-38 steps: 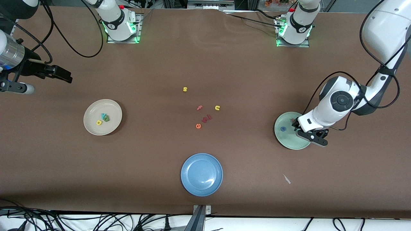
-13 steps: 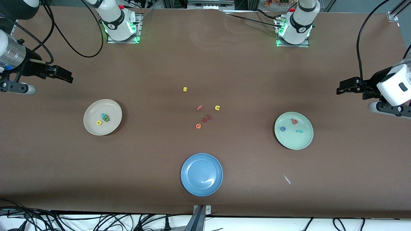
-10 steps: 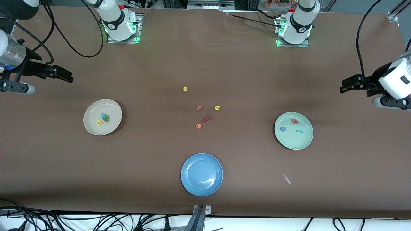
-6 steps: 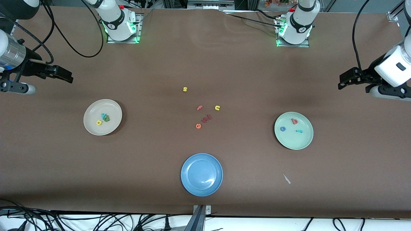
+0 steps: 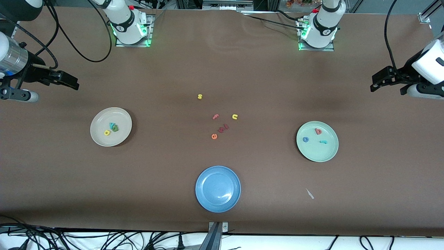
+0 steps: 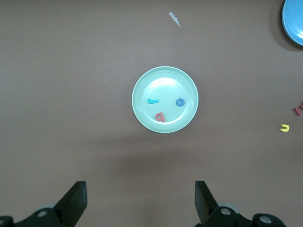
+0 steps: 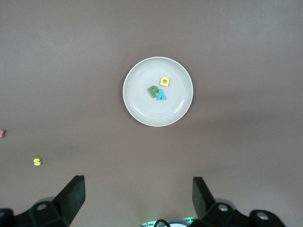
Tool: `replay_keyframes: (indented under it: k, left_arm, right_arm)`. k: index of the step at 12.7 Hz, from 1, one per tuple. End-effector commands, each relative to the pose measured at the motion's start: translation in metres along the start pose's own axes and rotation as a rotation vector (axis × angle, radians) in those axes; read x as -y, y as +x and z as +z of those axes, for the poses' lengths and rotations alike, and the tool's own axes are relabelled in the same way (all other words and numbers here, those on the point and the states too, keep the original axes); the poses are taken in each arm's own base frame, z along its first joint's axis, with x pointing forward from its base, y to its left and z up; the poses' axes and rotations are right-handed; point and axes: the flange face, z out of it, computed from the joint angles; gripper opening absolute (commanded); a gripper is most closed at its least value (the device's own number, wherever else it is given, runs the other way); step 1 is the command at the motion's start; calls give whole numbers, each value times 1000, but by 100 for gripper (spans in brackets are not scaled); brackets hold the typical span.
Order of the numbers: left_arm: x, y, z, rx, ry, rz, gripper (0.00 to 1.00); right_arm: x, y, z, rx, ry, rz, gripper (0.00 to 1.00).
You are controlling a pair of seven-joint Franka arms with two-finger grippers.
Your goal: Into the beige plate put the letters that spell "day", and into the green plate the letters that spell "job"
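The beige plate (image 5: 119, 136) (image 7: 139, 111) lies toward the right arm's end of the table and holds the dark green d (image 5: 115, 128) (image 7: 152, 91), yellow a (image 5: 107, 132) (image 7: 164, 82) and teal y (image 5: 111, 125) (image 7: 162, 95). Toward the left arm's end, the green plate (image 5: 319, 152) (image 6: 147, 118) holds the blue o (image 5: 305, 139) (image 6: 180, 102), pinkish-red b (image 5: 318, 131) (image 6: 160, 117) and teal j (image 5: 323, 141) (image 6: 152, 100). My left gripper (image 5: 376, 80) (image 6: 140, 201) hangs open and empty, high over the table's edge at its own end. My right gripper (image 5: 69, 81) (image 7: 138, 198) waits open and empty, high over its end.
A blue plate (image 5: 218, 188) (image 6: 294, 19) sits empty at the table's near middle. Loose letters lie mid-table: yellow s (image 5: 199, 96) (image 7: 38, 161), pink f (image 5: 215, 116), yellow u (image 5: 235, 116) (image 6: 284, 127), orange e (image 5: 214, 136) and dark red pieces (image 5: 223, 128). A pale scrap (image 5: 309, 193) lies nearer the front camera than the green plate.
My left arm has lifted off the green plate and swung up and out to its own end of the table, uncovering the b and j. The right arm has not moved.
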Motion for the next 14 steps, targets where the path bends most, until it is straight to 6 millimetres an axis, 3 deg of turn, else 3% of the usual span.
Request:
replay_keyframes:
  k: [1, 14]
  left_arm:
    - [-9, -4, -7, 15, -16, 32, 100]
    - [-10, 16, 9, 42, -14, 31, 100]
  right_arm:
    - [1, -2, -3, -16, 3, -3, 100]
    - [3, -1, -3, -17, 26, -16, 100]
